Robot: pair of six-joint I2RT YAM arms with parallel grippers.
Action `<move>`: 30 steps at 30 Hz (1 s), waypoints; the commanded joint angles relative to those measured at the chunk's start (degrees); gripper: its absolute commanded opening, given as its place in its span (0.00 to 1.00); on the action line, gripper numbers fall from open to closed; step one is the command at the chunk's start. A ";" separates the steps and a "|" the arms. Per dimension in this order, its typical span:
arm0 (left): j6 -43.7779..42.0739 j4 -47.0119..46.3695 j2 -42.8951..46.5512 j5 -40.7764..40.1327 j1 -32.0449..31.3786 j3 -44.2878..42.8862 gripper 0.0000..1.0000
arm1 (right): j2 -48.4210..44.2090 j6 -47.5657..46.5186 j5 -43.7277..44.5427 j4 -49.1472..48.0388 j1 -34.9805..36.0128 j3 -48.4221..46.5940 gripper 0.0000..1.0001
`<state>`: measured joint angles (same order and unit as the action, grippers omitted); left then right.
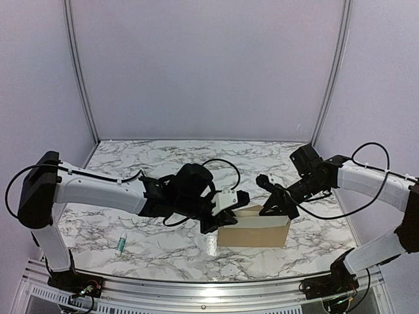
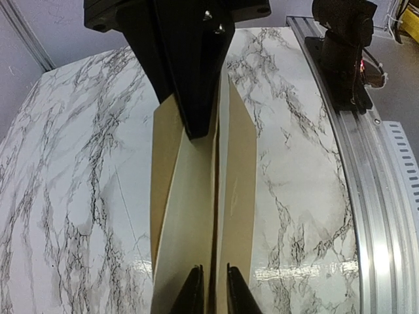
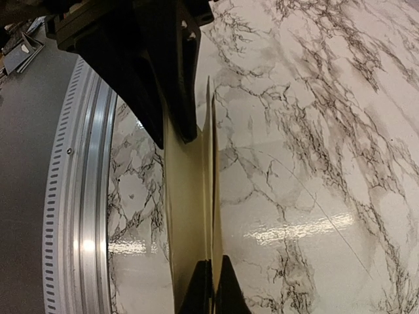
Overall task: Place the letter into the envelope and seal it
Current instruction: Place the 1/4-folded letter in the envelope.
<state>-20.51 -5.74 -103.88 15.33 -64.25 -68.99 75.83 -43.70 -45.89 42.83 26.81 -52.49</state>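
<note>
The left tool (image 2: 214,294) has its two fingers drawn in to a narrow slit, closing on the thin edge of a plain tan-brown kraft paper envelope (image 1: 255,237). The right tool (image 3: 215,292) is pressed fully together on the opposite edge of the same envelope, so the two tools face each other along its length. The envelope hangs upright between them, right of centre and toward the near side of the white, grey-veined marble tabletop (image 1: 163,157); I cannot tell whether its lower edge touches the surface. A thin cream-white paper letter (image 2: 186,219) lies between the tan panels, and its pale band shows along the envelope's top in the overhead view. Well apart to the left, near the front edge, lies a small white tube with a green label (image 1: 121,244).
</note>
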 commanded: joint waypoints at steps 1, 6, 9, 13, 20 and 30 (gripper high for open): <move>-2.87 8.19 -0.92 -1.87 -0.40 -3.06 0.15 | -1.25 0.09 0.27 -0.56 0.63 -0.06 0.00; -6.63 17.36 -3.42 -3.65 -0.96 -8.28 0.03 | -1.22 0.09 0.20 -0.50 0.67 -0.04 0.00; -8.59 19.79 -4.03 -7.17 -1.76 -10.20 0.00 | -1.17 0.19 0.19 -0.65 0.69 0.10 0.00; -10.39 23.08 -4.80 -11.17 -2.02 -12.37 0.00 | -1.37 0.77 -0.47 -0.70 0.63 -0.26 0.00; -11.37 23.98 -5.31 -11.78 -2.64 -12.68 0.00 | 1.32 2.83 -5.45 0.57 0.60 -3.32 0.16; -11.13 24.10 -6.57 -13.42 -3.80 -12.31 0.00 | 4.62 3.42 -4.74 0.30 0.61 -4.22 0.15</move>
<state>-31.40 16.86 -108.75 3.31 -67.64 -80.82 81.14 -41.60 -50.68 43.72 26.89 -55.44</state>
